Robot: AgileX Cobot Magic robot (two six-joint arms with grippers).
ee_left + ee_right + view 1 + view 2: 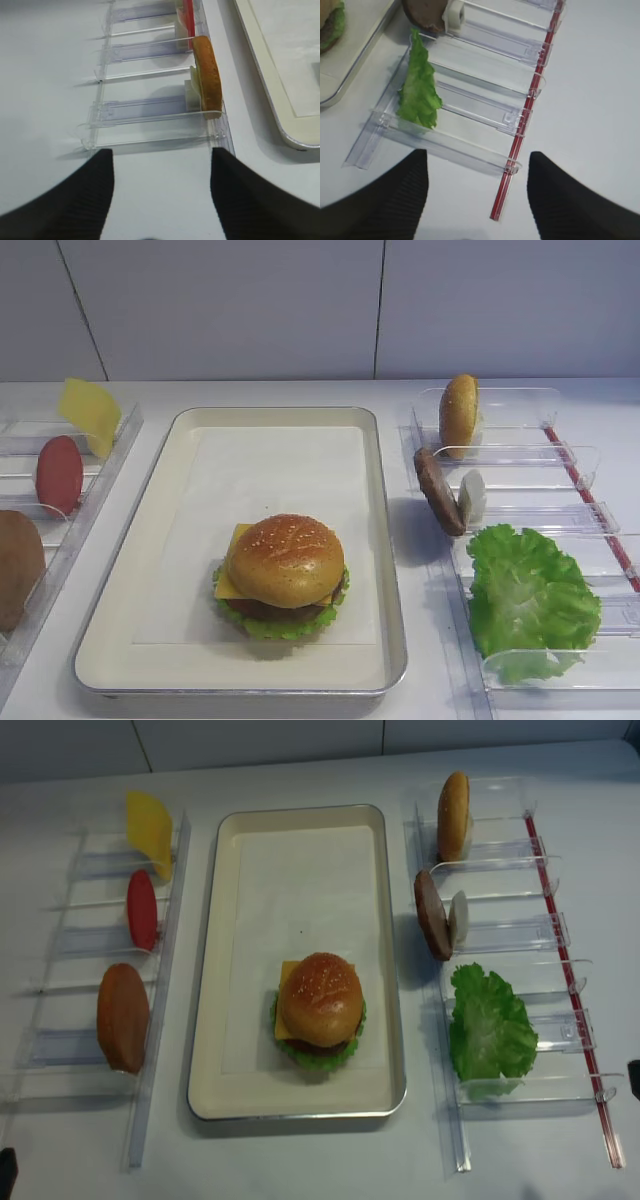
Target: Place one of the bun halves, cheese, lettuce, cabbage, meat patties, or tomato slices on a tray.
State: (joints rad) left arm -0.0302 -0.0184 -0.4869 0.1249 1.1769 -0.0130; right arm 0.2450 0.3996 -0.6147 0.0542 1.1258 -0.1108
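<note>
Nearest the cameras, both of our arms hang back over bare white tabletop: the right gripper (477,200) shows its two black ribbed fingers set wide apart with nothing between them, just short of the near end of the clear plastic holder rack (470,150), and the left gripper (161,195) hangs likewise wide and empty before its own rack.

On the large silver metal tray with the cream-white inside (150,640), toward its near end, stands a stacked burger: a ruffled green lettuce leaf at the bottom, a dark patty, a yellow-orange cheese square peeking out, and on top the glossy sesame-dotted golden-brown bun dome (286,558). We judge the placing done for this round, the dome seated squarely on the stack.

Farther back the racks are not bare: a frilly bright green lettuce leaf (525,595), a flat dark brown meat patty (438,490) and a golden bun half (459,415) on the right; a brown bun half (123,1016), a red tomato slice (59,473) and a yellow cheese slice (90,412) on the left.
</note>
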